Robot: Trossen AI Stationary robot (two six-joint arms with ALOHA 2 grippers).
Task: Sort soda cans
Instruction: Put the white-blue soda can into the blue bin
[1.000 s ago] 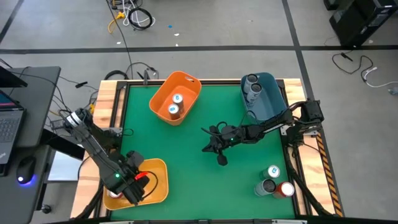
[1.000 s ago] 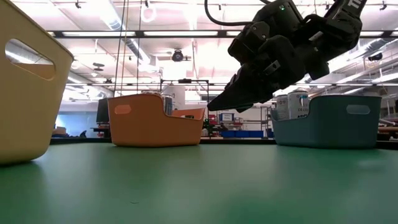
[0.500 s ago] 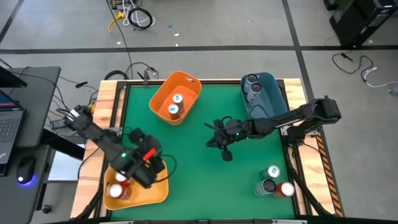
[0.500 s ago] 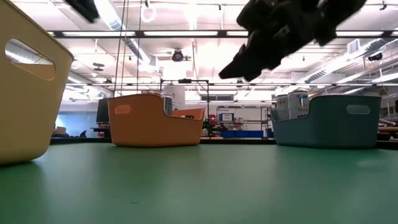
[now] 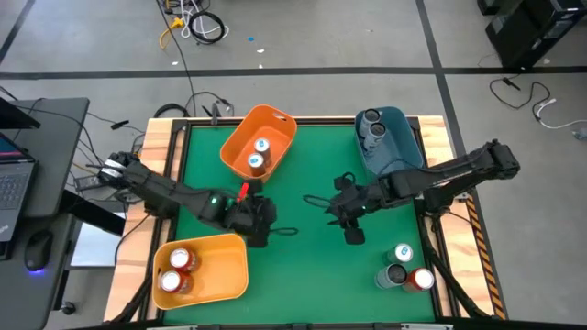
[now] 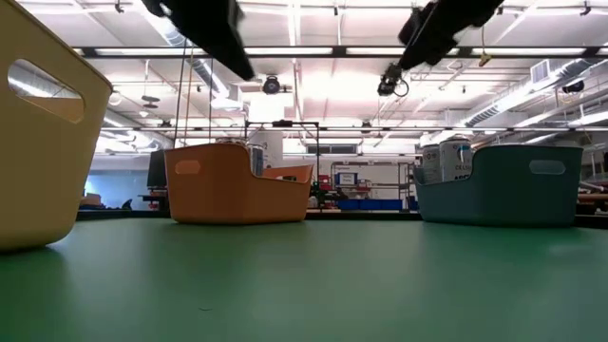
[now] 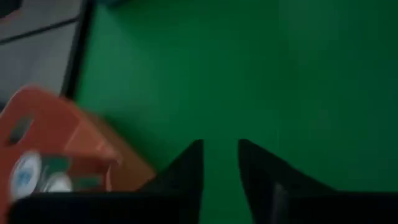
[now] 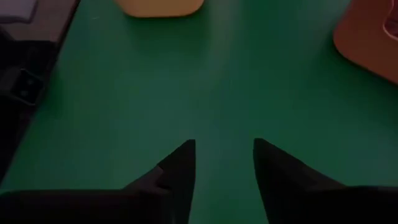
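Three soda cans stand on their bases at the near right: a white-and-blue one, a dark one and a red one. Two red cans stand in the yellow bin, two white-and-blue cans in the orange bin, and dark cans in the blue bin. My left gripper hangs above mid-table beyond the yellow bin, open by a narrow gap, holding nothing. My right gripper hangs right of the middle, open and holding nothing.
Bare green table lies between the bins and under both grippers. In the low view both arms hang high above the table, the left and the right. Wooden rails edge the table, and a laptop desk stands to the left.
My left gripper has left the yellow bin and swung toward the table's middle and far side; two red cans now show in that bin. My right gripper has risen and drifted a little toward the right and near edges.
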